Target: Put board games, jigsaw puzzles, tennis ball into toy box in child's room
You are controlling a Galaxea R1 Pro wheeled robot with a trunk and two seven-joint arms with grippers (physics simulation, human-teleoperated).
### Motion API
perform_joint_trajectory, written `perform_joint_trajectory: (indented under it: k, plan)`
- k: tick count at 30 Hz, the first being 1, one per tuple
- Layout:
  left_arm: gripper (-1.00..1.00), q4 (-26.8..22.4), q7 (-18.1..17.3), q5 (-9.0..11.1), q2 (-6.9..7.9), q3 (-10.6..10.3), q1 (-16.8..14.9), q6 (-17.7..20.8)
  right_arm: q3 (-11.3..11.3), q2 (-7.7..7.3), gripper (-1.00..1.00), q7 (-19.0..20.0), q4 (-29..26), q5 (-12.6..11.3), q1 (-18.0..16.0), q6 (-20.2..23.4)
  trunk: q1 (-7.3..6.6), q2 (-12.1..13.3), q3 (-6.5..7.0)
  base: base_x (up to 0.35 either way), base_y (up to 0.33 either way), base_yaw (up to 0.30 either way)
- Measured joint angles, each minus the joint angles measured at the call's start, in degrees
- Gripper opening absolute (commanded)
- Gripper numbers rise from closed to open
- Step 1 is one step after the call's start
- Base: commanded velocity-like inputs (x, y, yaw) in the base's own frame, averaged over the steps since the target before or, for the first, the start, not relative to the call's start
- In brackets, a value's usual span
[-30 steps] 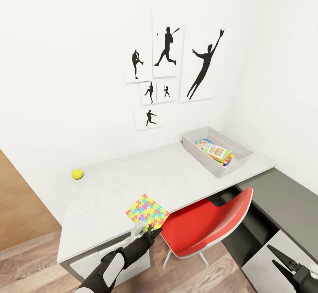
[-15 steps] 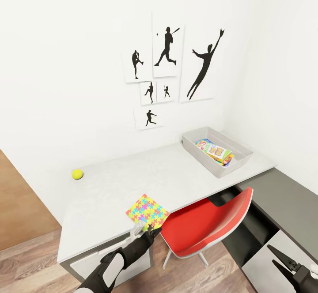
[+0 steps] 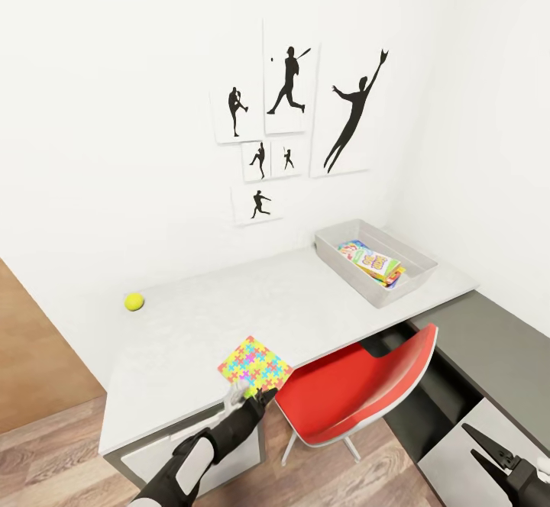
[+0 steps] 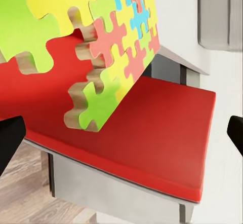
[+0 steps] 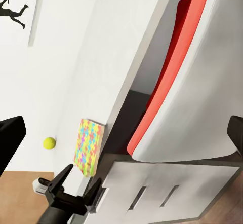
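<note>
Barely anything has shifted: left gripper (image 3: 253,398) still hovers spread at the jigsaw puzzle's (image 3: 254,363) near edge on the table (image 3: 191,324); red chair (image 3: 359,392) crowds just beside it. Right gripper (image 3: 483,451) hangs open, well apart; tennis ball (image 3: 134,301) and toy box (image 3: 375,262) lie far beyond.

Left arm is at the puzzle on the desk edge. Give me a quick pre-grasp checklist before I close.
1. Left gripper open: ok, fingertips spread wide in the left wrist view.
2. Jigsaw puzzle within the fingers' span: cannot tell; it sits ahead of them, overhanging the table edge above the red chair.
3. One tile or two stacked: cannot tell.
4. Toy box ready to receive: ok, open-topped, with board games already inside.
5. Tennis ball out of the way: ok, far across the desk near the wall.
6. Right gripper out of the path: ok, low at the far right.
</note>
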Motion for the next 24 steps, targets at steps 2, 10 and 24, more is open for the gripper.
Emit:
perform_joint_trajectory:
  k: [2,10,24]
  plan:
    - [1.0,-0.01,-0.83,0.46,0.0,-0.04,-0.03,0.02,0.0,0.02,1.0,0.0,0.0,0.0,0.0,0.0,0.0,0.0,0.0,0.0,0.0,0.0]
    - [1.0,-0.01,-2.89,0.78,0.54,-0.03,-0.06,0.05,0.0,0.0,1.0,0.0,0.0,0.0,0.0,0.06,0.0,0.0,0.0,0.0,0.0,0.0]
    - [1.0,-0.02,-4.75,0.98,2.49,0.64,-0.07,0.02,0.0,-0.05,1.0,0.0,0.0,0.0,0.0,0.08,0.0,0.0,0.0,0.0,0.0,0.0]
